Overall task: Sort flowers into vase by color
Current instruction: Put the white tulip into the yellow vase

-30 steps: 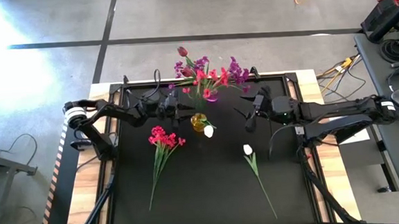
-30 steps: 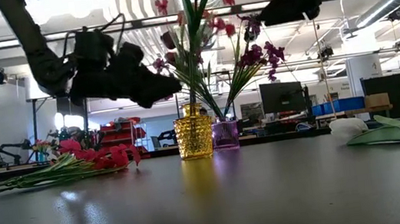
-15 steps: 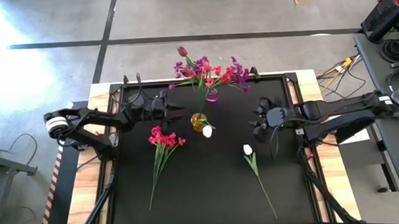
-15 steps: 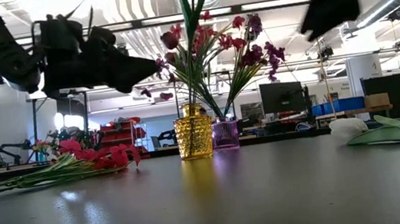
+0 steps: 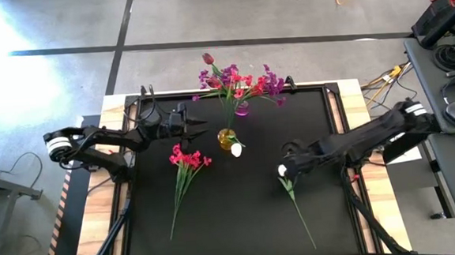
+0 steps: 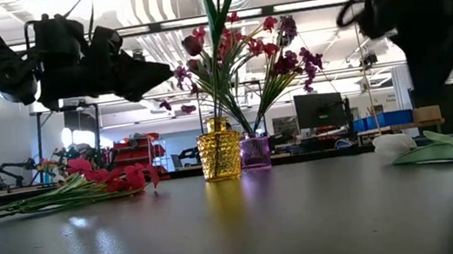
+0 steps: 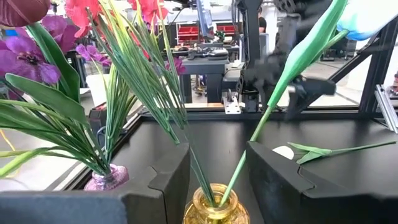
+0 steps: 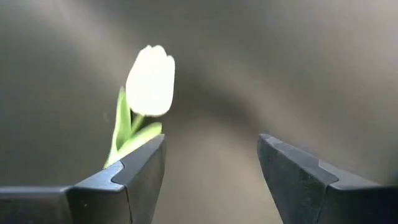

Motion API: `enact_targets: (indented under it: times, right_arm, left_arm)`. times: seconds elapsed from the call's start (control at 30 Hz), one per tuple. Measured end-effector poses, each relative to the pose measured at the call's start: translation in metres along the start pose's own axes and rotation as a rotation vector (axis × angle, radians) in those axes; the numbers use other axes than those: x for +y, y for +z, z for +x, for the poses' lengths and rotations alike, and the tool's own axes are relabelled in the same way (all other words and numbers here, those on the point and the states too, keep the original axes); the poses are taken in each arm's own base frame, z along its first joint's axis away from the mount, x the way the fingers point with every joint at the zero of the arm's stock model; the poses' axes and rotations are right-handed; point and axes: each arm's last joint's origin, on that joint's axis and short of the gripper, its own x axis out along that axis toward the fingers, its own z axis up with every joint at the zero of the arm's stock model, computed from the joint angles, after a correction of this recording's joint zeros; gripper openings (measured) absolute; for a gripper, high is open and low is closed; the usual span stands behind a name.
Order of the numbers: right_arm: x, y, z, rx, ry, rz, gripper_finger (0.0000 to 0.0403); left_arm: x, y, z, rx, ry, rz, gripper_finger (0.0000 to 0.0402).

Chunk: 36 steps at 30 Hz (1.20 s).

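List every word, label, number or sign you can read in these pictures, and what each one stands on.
None can be read. The amber glass vase, the purple glass vase, the black table top and both dark arms carry no visible text. Any labels on the shelves, screens and blue bins in the room behind the table are too small and blurred to read.

No legible text, seemingly.

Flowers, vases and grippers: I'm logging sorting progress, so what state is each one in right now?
White tulip: lying loose on the mat.
Red-pink spray: lying loose on the mat.
Yellow vase: upright, holds a white tulip.
Purple vase: upright, holds purple and red blooms mixed.
Right gripper: open, above the loose white tulip.
Left gripper: open, empty, beside the yellow vase.
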Motion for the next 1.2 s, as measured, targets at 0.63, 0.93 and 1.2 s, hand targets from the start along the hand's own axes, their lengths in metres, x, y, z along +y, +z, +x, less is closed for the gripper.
enact_targets:
  times: [0.63,0.93,1.2]
  right_arm:
    - [0.037,-0.005,0.037,0.216,0.085,0.036,0.0233]
    - [0.049,-0.014,0.044,0.253,0.118,0.012,0.0233]
    - [0.061,-0.013,0.071,0.299,0.135,-0.047,0.0231]
  left_arm:
    - [0.000,0.000,0.000,-0.001,0.001,0.034,0.0142]
    - [0.000,0.000,0.000,0.000,0.001,0.032,0.0142]
    - [0.000,0.000,0.000,0.000,0.001,0.023,0.0142]
